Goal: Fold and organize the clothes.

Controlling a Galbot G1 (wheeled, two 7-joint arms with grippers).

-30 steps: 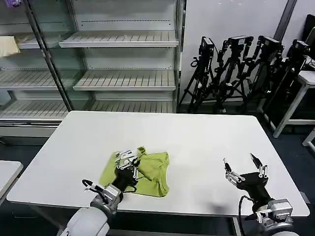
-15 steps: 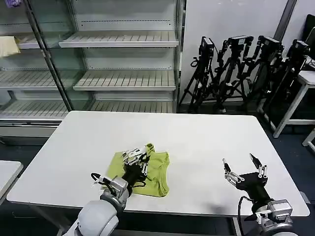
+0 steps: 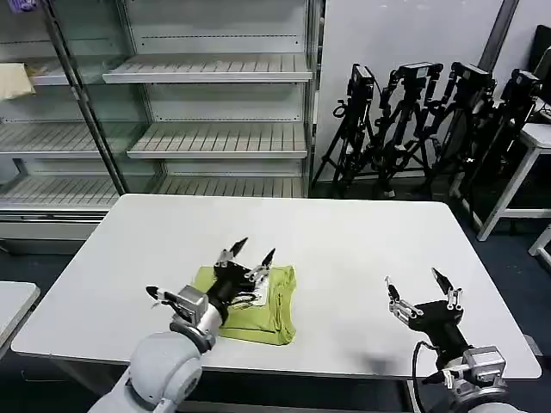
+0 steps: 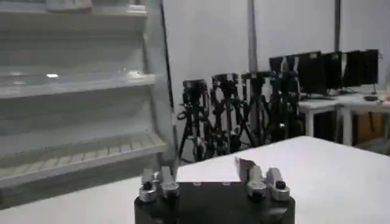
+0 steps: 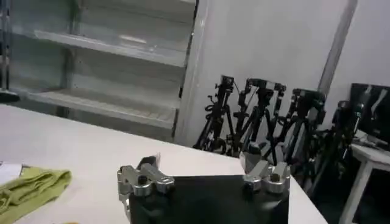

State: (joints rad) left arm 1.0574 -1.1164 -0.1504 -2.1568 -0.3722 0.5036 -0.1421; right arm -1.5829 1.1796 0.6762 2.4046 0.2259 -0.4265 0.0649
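- While a second ago the left claw was pinched down into the lime T-shirt, dragging a fold of fabric across, it now hangs well above the shirt with its two fingers spread wide and nothing between them.
- Half a second ago a raised peak of cloth stood at the fingers; that peak is gone, and the shirt lies flatter as a compact folded bundle.
- Judging from this, one fold has just been laid and let go, so the task looks partly done: the bundle is smaller, but its edges are uneven and it has not been put away.
- The T-shirt sits on the white surface, toward the robot's left and near the front edge; from the right wrist camera a corner of it shows lying on the surface.
- The right claw waits over the bare surface well apart from the shirt, fingers wide, holding nothing, much as it did a second ago.
- As for containers, none stands on the surface.
- Behind it, a shelving unit holds no folded clothes on its slatted shelves; a pale cream cloth lies on an upper shelf at the far left.
- Black tripods stand against the wall to the right.
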